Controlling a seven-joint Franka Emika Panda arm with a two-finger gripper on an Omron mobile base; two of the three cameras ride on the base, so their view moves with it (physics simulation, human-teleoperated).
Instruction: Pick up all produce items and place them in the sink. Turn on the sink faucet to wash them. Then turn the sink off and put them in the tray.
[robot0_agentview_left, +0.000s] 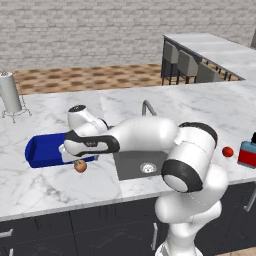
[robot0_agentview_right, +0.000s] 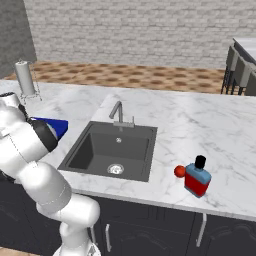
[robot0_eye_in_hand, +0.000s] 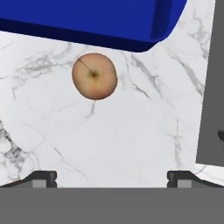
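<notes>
The apple (robot0_eye_in_hand: 94, 76) lies on the white marbled surface (robot0_eye_in_hand: 113, 140) just beside the near long wall of the blue tray (robot0_eye_in_hand: 87, 19), apart from it by a thin strip of marble; its stem dimple faces the hand camera. In the left base view the apple (robot0_agentview_left: 80, 166) sits at the tray's (robot0_agentview_left: 42, 149) front edge, to the left of the sink (robot0_agentview_left: 132, 167).

The pincer (robot0_eye_in_hand: 112, 178) hangs over the surface with its jaws spread wide, the two dark fingertips (robot0_eye_in_hand: 43, 178) far apart at the bottom of the hand view. Nothing lies between them and they touch nothing; the apple is ahead of them and nearer the left one, well clear of both. In the left base view the pincer (robot0_agentview_left: 75, 159) is low over the apple, reaching out from the arm that crosses in front of the sink.

The sink (robot0_agentview_right: 112, 150) is a dark grey basin with a round silver drain, and the faucet (robot0_agentview_right: 118, 113) stands at its back rim. To the right of the sink the red tomato (robot0_agentview_right: 179, 171) rests on the surface, touching or just beside a red-and-blue boxy object (robot0_agentview_right: 197, 179). Left of the tray and further back, a white cylinder (robot0_agentview_left: 9, 93) stands upright on a wire stand.
</notes>
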